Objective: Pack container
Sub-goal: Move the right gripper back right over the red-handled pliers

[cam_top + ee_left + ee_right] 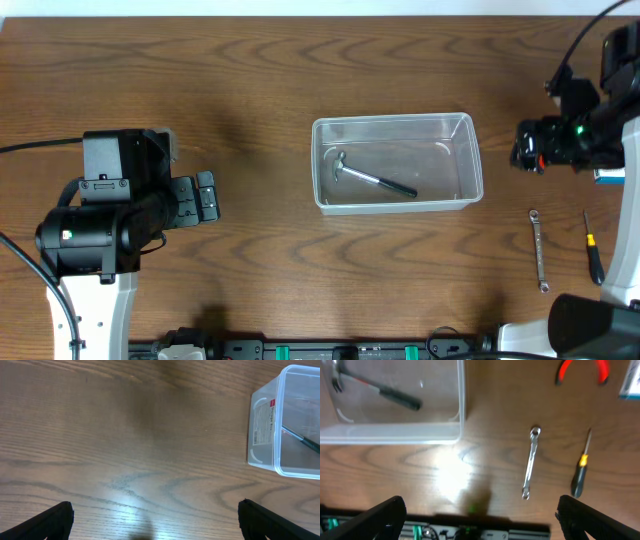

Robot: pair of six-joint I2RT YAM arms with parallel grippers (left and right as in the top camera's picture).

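My right tool [480, 505], spread empty, faces the wrench [531, 462] lying lengthwise just ahead, right of the container [395, 435].

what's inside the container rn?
One hammer, lying flat on the floor of the clear container. Nothing else shows inside. Only the patch of floor beneath the hammer is covered.

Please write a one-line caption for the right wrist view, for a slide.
Open right gripper above the table: hammer in the container, wrench, screwdriver and pliers outside.
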